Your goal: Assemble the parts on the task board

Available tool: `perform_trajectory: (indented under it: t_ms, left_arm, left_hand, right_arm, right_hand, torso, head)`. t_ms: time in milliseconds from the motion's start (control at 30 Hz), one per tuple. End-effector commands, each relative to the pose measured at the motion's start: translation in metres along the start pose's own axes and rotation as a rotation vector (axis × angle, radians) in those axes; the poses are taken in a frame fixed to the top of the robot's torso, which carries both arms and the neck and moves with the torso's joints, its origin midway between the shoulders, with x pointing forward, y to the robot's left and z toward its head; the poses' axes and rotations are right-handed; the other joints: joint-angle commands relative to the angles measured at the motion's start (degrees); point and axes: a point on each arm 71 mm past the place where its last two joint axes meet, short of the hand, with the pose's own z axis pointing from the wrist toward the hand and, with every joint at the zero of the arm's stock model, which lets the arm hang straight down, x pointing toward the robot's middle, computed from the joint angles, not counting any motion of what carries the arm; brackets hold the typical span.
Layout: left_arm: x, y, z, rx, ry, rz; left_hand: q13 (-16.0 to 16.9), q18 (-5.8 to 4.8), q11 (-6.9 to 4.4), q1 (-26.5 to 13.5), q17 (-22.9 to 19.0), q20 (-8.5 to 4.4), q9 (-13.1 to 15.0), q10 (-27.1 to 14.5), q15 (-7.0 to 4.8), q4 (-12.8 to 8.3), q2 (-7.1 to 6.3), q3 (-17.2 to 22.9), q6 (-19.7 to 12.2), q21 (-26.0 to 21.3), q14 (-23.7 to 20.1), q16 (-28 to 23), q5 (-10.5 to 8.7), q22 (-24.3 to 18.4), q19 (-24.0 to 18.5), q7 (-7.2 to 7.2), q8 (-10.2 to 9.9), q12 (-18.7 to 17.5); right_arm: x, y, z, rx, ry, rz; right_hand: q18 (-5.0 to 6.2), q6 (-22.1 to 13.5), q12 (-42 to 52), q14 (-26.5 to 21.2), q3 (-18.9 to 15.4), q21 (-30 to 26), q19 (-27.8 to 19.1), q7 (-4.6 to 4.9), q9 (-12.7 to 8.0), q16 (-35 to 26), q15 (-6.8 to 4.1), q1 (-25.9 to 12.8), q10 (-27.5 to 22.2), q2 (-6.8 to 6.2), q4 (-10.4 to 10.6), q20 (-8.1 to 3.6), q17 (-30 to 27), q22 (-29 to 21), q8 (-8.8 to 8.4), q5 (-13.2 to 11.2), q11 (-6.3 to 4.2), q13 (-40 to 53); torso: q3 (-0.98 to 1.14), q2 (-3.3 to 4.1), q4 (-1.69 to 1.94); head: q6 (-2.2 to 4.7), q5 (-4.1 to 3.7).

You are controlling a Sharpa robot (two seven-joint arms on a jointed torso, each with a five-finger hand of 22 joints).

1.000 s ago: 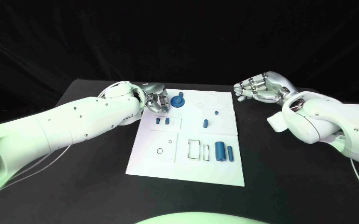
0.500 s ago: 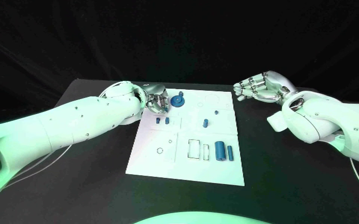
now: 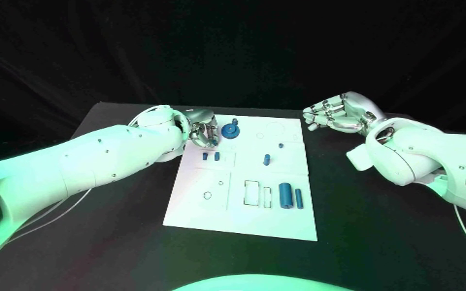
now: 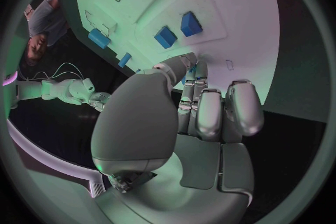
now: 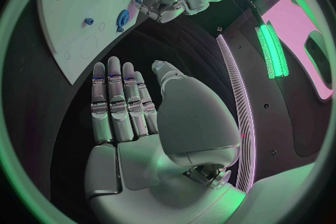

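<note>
Silver left hand (image 3: pixel 201 133) at the board's far-left corner, gear just beside it.
My fingers look curled in w/ a small blue part held; blue gear part (image 3: pixel 230 131) sits just right of them on the white task board (image 3: pixel 223 213), knob up, no long axis. Cylinder (image 3: pixel 285 195) lies lengthwise toward me, nr the near edge. Right hand (image 3: pixel 333 117) over the counter (image 3: pixel 378 237), fingers straight, empty, farther off, so I judge left goes.

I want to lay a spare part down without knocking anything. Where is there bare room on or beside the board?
Bare table lies beside the task board under the right hand, and in front of the board's near edge. On the board, its near left corner is bare. It is crowded by the blue gear at the left hand and round the large blue cylinder.
</note>
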Motion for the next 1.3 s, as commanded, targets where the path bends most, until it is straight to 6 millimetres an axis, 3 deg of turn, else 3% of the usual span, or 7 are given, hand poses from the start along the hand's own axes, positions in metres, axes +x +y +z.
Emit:
perform_trajectory:
  t_ms: [33,733,1300]
  left_arm:
    - [0.0016,-0.0014,0.0006,0.003,0.017,0.015]
    - [0.0049,-0.0009,0.0016,0.005,0.013,0.004]
    - [0.0037,0.0049,0.0005,-0.020,0.004,0.000]
  left_hand:
    - [0.1,-1.09,0.03,-0.7,-0.1,0.01,0.1,0.4,-0.48,0.0,0.10,-0.6,0.4,0.0,0.2,0.3,-0.39,0.0,0.0,-0.04,-0.2,-0.3]
    - [0.2,-1.05,0.20,-1.3,-0.3,-0.05,-0.1,0.3,-0.39,-0.1,-0.11,-1.1,-0.3,-0.2,0.2,0.3,-0.42,-0.3,-0.2,0.15,-1.1,-1.1]
    - [0.8,-1.02,0.91,-2.2,-1.0,0.33,-2.3,0.7,0.18,-0.3,-0.69,-1.7,-5.2,-0.4,0.0,0.4,-0.23,-0.5,-0.4,1.20,-5.9,-2.9]
  right_arm:
    - [0.0009,0.0011,0.0003,-0.013,0.006,-0.004]
    - [0.0008,0.0010,-0.0001,-0.012,0.006,-0.003]
    - [0.0004,0.0007,-0.0002,-0.009,0.005,-0.005]
  right_hand:
    - [0.48,-0.2,0.3,-0.3,0.1,0.3,-0.4,0.05,-0.1,0.0,-0.05,0.3,-0.4,-0.09,-0.1,0.13,-0.1,-0.1,0.01,0.4,-0.01,-0.1]
    - [0.48,-0.2,0.3,-0.3,0.1,0.3,-0.4,0.05,-0.1,0.0,-0.05,0.3,-0.4,-0.09,-0.1,0.13,-0.1,-0.1,0.01,0.4,-0.01,-0.1]
    - [0.47,-0.2,0.3,-0.3,0.2,0.3,-0.3,0.04,-0.1,0.0,-0.05,0.3,-0.4,-0.08,-0.1,0.13,-0.2,-0.3,0.02,0.4,-0.02,-0.1]
  torso:
    - [0.01,0.02,0.04]
    - [0.04,0.00,0.02]
    - [0.02,0.00,-0.01]
  head:
    - [0.02,-0.03]
    - [-0.13,-0.13]
    - [0.00,-0.15]
